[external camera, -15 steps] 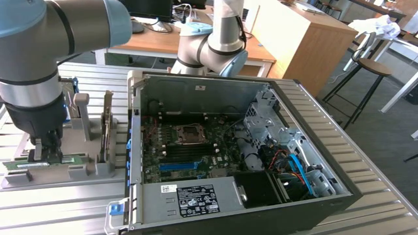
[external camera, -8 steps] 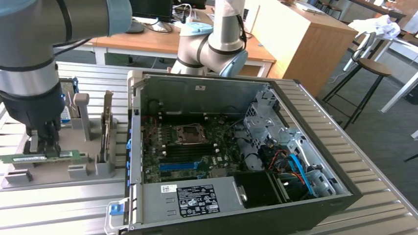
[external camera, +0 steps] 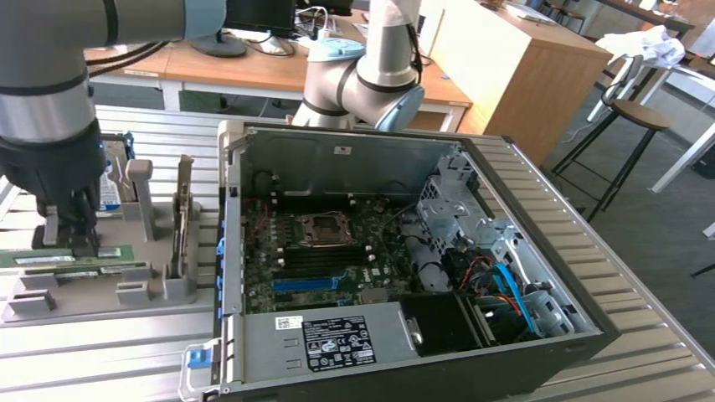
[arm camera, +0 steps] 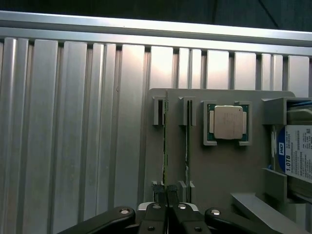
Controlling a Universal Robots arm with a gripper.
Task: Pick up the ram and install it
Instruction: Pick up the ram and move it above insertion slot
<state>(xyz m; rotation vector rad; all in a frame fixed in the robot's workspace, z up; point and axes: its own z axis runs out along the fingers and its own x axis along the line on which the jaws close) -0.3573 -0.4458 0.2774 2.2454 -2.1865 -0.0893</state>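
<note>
I count two memory sticks, one processor (arm camera: pixel 228 122), one hard drive (arm camera: pixel 298 151) and one grey holder (arm camera: pixel 219 170) that carries them all. Next to the holder, on the slatted metal table (arm camera: pixel 73 122), lies one open computer case (external camera: pixel 335 130) with its motherboard (external camera: pixel 324 268) exposed.

My claw (arm camera: pixel 166 191) is down over the holder (external camera: pixel 90 301), and its fingers are drawn almost fully together. They pinch the thin top edge of the ram (arm camera: pixel 165 146) near the middle of the stick. The ram is lifted out of its slot, held above it.

The ram is held on its long edge above the slot nearest the holder's outer edge, the one bordering bare table. The second stick (arm camera: pixel 186 146) stands parallel in the next slot, just beside the ram, between it and the processor. The processor lies flat in a square recess near the middle of the holder. The hard drive stands at the opposite edge, with its blue-and-white label showing.

From my wrist, the ram is a long, very thin green line with a faint golden tint along its edge, and the small grey posts no longer grip it. In the exterior view, my claw (external camera: pixel 76 243) stands over the ram (external camera: pixel 33 258), which shows as a narrow green board with pale label patches on its face. It lies well apart from the case.
</note>
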